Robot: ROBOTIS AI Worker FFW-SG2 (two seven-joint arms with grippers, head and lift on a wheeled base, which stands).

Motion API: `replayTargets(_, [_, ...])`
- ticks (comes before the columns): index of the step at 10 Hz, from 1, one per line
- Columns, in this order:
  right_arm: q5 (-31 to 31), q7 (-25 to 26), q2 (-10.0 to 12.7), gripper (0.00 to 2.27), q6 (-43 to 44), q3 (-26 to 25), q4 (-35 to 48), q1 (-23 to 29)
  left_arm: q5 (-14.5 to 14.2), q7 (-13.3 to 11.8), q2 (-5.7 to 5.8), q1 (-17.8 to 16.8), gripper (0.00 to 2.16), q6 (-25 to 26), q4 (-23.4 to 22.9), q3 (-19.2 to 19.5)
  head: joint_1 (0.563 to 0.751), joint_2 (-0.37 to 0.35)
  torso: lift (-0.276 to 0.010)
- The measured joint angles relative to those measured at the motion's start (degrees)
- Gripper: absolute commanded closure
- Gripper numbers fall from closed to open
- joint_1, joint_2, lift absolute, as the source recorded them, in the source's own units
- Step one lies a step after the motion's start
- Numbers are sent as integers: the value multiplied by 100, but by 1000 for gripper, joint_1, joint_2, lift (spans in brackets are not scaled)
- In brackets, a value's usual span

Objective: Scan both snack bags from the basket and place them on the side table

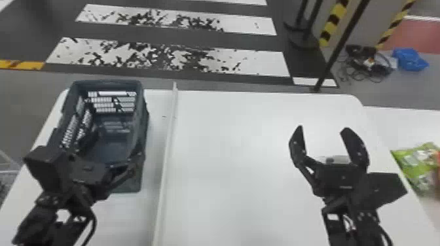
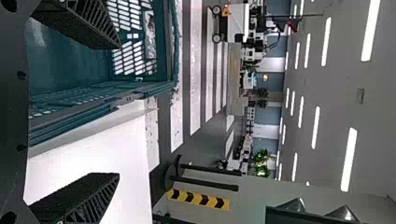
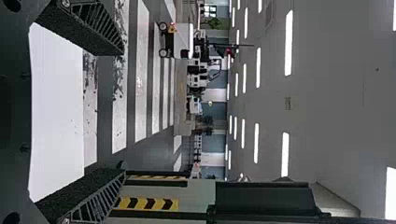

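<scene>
At right, the green bag (image 1: 411,162) is looking soft and slippery, needing a middle pinch. Left gripper (image 2: 117,111) and right gripper (image 1: 323,127) are holding jaws apart.

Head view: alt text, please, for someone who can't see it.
The robot's left gripper is open at a dark basket on a white table, its right gripper open farther right; a green snack bag lies on the side table, far right.
</scene>
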State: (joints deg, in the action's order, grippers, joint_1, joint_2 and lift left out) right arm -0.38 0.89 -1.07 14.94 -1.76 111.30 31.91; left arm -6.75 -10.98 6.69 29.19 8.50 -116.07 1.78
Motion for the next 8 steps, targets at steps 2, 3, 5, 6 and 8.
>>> replayTargets(2, [53,-1,10,33,19,83,-113,63,75,0,-1,73,-1,-232,12,-30,695,-38,-75])
replayTargets(3, [55,-1,7,33,21,87,-123,93,85,0,-7,100,-1,-350,22,-48,695,-39,-75])
replayTargets(5, [56,-4,2,33,6,88,-123,105,95,-9,-26,187,-1,-867,36,-69,695,-44,-75])
replayTargets(6, [56,-5,2,33,4,89,-121,106,95,-9,-27,208,-1,-939,36,-77,695,-45,-75])
replayTargets(8, [56,-10,1,33,-4,109,-123,113,96,5,-27,226,-1,-939,34,-75,695,-42,-75])
